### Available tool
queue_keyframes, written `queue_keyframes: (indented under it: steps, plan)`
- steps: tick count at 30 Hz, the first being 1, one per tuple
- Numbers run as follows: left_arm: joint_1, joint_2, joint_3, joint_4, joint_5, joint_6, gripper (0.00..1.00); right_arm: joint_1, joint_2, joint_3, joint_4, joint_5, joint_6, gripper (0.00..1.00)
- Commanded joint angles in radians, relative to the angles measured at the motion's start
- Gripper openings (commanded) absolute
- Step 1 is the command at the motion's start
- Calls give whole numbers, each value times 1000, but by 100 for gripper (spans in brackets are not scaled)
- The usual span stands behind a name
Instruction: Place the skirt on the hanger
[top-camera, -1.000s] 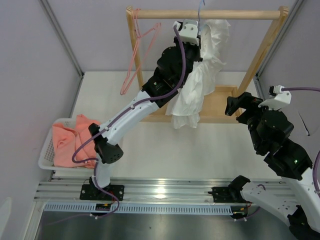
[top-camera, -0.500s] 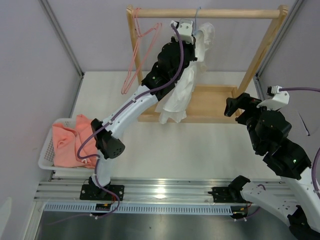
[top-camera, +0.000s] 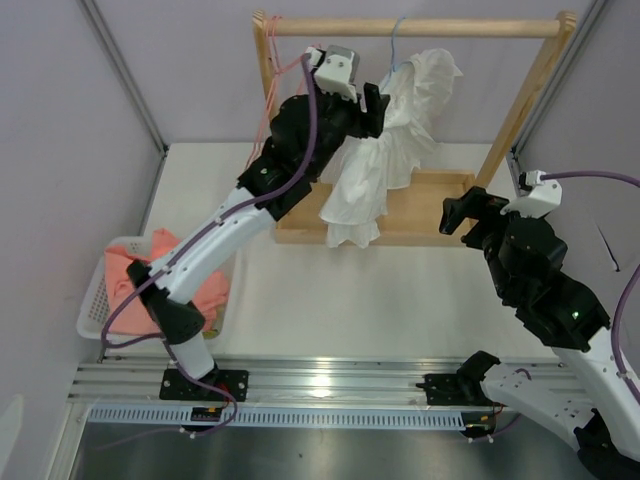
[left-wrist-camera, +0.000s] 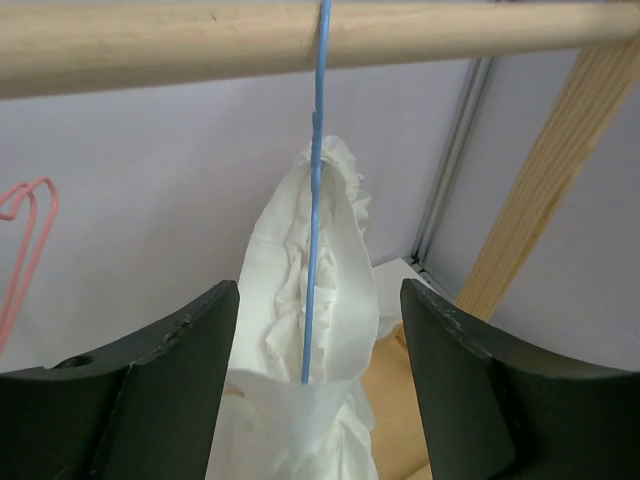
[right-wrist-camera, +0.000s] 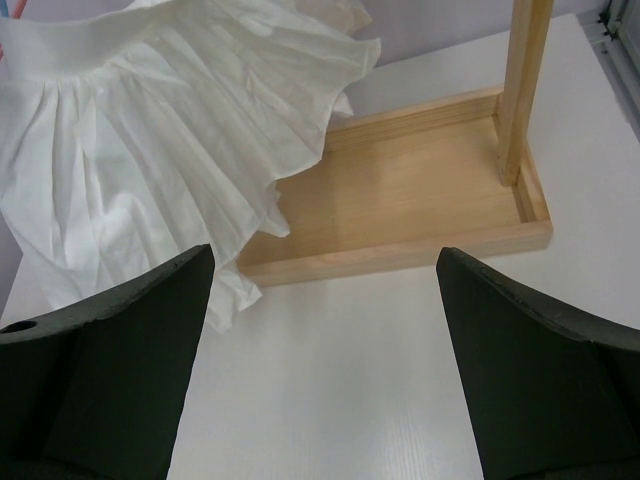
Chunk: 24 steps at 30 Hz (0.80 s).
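Observation:
The white skirt (top-camera: 385, 150) hangs on the light-blue hanger (top-camera: 396, 45), whose hook sits over the wooden rod (top-camera: 450, 28). In the left wrist view the blue hanger wire (left-wrist-camera: 314, 240) runs down from the rod (left-wrist-camera: 200, 42) into the skirt (left-wrist-camera: 335, 300). My left gripper (top-camera: 378, 108) (left-wrist-camera: 318, 300) is open just left of the skirt, with one finger on each side of the fabric and clear of it. My right gripper (top-camera: 462, 215) (right-wrist-camera: 325, 270) stands open and empty over the table, in front of the rack's base. It sees the skirt's hem (right-wrist-camera: 150, 150).
A pink wire hanger (top-camera: 272, 75) (left-wrist-camera: 25, 235) hangs at the rod's left end, partly behind my left arm. The rack's wooden base tray (top-camera: 435, 205) (right-wrist-camera: 400, 210) lies under the skirt, and a post stands to the skirt's right. A white basket (top-camera: 95, 300) with salmon-pink cloth (top-camera: 125, 280) sits at the left.
My left gripper has opened and let go of the hanger and skirt, then drawn back to the left. The skirt now hangs freely from the rod. The right arm has shifted slightly left.

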Motion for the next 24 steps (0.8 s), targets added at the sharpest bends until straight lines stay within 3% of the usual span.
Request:
queue_keyframes:
  steps: [1, 3, 12, 15, 24]
  plan:
    - [-15, -169, -66, -36, 81, 2, 72, -3, 1, -18, 38, -39, -15, 100]
    - [-29, -264, -172, -101, 78, -27, 81, -3, 7, -34, 27, -64, -9, 99]
    - [-104, -764, -928, -178, 76, -209, 81, -5, 1, -83, -37, -74, 62, 99]
    - [-125, -861, -1029, -231, 90, -245, 81, -3, 1, -98, -45, -90, 89, 99]
    - [-135, -981, -1084, -380, 70, -231, 81, -7, 6, -135, -32, -58, 131, 100]
